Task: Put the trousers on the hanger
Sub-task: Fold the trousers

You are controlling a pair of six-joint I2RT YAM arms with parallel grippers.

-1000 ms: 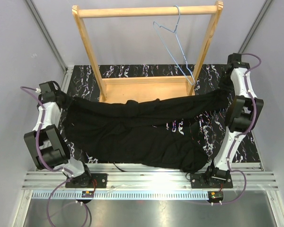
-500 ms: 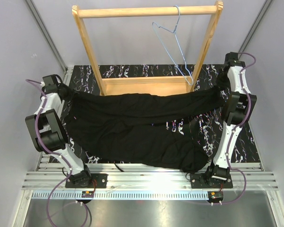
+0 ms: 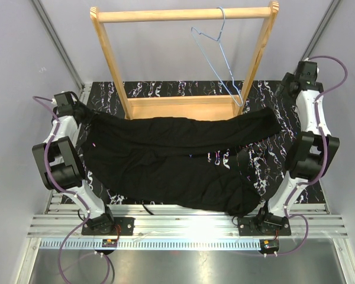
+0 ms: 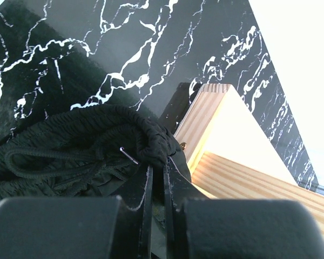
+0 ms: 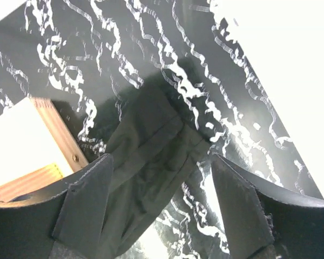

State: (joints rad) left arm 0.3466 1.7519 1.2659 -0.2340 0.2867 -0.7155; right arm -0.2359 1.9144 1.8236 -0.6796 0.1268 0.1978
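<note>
Trousers (image 3: 177, 160) lie spread on table (image 3: 284, 100); hanger (image 3: 226, 65) hangs from rack (image 3: 183, 13)

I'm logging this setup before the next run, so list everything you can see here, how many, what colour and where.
trousers: one, black, spread across the table in front of the rack, waistband at the left, leg end at the right
hanger: one, light blue wire, hooked on the rack's top bar, toward its right end
rack: one, light wood, at the back of the table
table: one, black with white veining, under everything
left hand: one, black, shut on the trousers' waistband
right hand: one, black, open above the leg end, not holding it
</note>
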